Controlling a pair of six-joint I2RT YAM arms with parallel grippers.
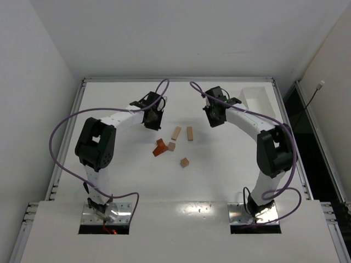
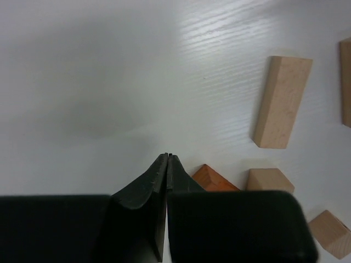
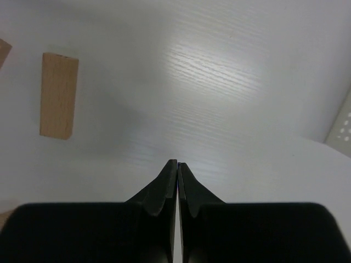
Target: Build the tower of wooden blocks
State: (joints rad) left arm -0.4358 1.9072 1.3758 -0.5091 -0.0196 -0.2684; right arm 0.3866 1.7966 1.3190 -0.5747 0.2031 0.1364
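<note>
No tower had been started: the wood blocks (image 1: 171,146) lay scattered and unstacked on the desk (image 1: 230,181) between the left hand (image 2: 168,157) and the right hand (image 3: 177,163), both fully closed and holding nothing, so all stacking remained.

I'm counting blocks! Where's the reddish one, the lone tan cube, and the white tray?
reddish block (image 1: 159,149), top view, middle.
lone tan cube (image 1: 184,162), top view, top face.
white tray (image 1: 258,89), top view, far rim.

The white counter (image 1: 120,175) carries loose wood blocks (image 1: 171,146) near its middle: two pale bars (image 1: 190,133), a reddish-brown piece (image 1: 159,148), two small tan ones. A white tray (image 1: 256,97) lies at its far right corner.
</note>
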